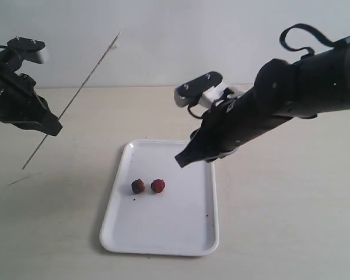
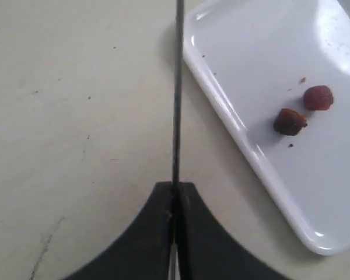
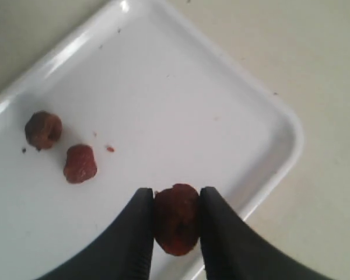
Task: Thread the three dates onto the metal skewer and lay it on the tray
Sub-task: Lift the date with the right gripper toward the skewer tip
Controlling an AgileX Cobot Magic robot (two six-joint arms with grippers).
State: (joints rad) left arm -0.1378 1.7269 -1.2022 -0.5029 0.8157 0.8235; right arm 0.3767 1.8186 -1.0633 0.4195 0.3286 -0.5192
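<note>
I am holding the metal skewer in the left gripper, its jaws closed tight on the rod towards its lower end. The rod is slanting from the upper middle of the exterior frame down towards the left edge, clear of the tabletop. I cannot tell which end is the point. The right gripper is pinching one date between its jaws and hovering over the upper right part of the tray. The darker date and the redder date are lying just beside each other near the tray's centre.

I am judging the held date to be light, soft and slightly tacky, probably with a hard stone inside. So I am gripping it across its sides and leaving the exposed faces free for the skewer. The skewer is looking thin and whippy, and a hold nearer the working end would likely steady it.
</note>
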